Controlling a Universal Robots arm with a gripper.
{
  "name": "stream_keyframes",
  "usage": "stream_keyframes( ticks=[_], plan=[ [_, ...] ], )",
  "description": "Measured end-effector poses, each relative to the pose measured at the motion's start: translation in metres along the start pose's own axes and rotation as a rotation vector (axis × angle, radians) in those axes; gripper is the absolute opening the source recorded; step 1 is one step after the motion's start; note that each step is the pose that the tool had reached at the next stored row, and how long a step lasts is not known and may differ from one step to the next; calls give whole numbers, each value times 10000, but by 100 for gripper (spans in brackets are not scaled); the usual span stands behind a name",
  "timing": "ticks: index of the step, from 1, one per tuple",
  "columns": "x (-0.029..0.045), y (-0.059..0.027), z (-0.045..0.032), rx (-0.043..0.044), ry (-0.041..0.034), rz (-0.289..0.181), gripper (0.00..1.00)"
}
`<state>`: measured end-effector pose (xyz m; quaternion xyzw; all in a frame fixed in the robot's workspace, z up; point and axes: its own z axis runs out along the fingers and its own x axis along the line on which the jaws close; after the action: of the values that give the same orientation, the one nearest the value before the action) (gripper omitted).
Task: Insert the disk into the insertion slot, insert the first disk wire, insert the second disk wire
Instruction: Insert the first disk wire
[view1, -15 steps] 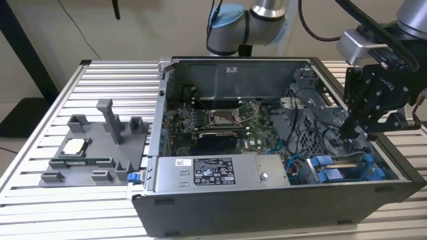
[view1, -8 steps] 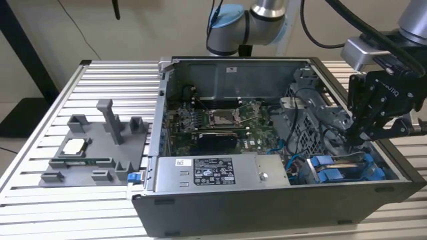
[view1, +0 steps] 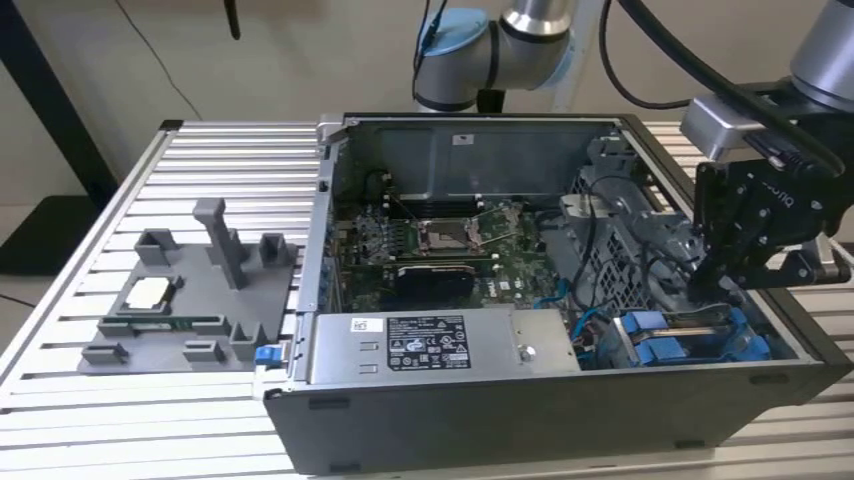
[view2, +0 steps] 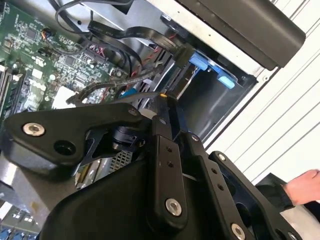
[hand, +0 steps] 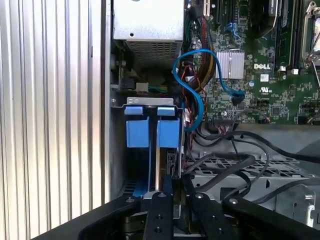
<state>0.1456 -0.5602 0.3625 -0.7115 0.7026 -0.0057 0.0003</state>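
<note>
Nearest the near edge of the slatted table (view1: 80, 400) we see the open computer case (view1: 534, 420). Just inside its near wall is one silver power-supply box (view1: 427, 345). Beside that box, toward the exterior view's right, the insertion slot (hand: 150, 101) stands in the case's near corner. The disk (hand: 169, 134) sits upright in it, edge-on to us, and we count two blue tabs side by side at the slot's mouth. The pincer (hand: 173, 174) is right at the slot, close beside the disk's edge, with its tips almost closed. Something thin is most likely caught between them, but we cannot tell whether they touch the disk.

The space around it is crowded. One blue cable (hand: 197, 75) loops just beside the slot. Several black cables (hand: 240, 165) lie across a perforated grey cage (hand: 260, 172) next to the pincer's links. Further in lies one green motherboard (view1: 441, 240) with one finned silver heat sink (hand: 230, 64).

Toward the exterior view's left, apart from the case, one grey fixture (view1: 187, 275) lies on the table. It carries one square chip (view1: 147, 293) and one green memory stick (view1: 167, 322). In the second wrist view one hand (view2: 304, 186) with a dark sleeve shows over the table, outside the case's wall. At the table's far edge rises the arm (view1: 461, 50).
</note>
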Motion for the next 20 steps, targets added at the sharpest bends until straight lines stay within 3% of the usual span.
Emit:
stream_keyframes(
  ticks=[12,20],
  plan=[
    [0,-85,164,157,94,-320,19],
    [-2,-93,214,309,97,-397,19]
  ],
)
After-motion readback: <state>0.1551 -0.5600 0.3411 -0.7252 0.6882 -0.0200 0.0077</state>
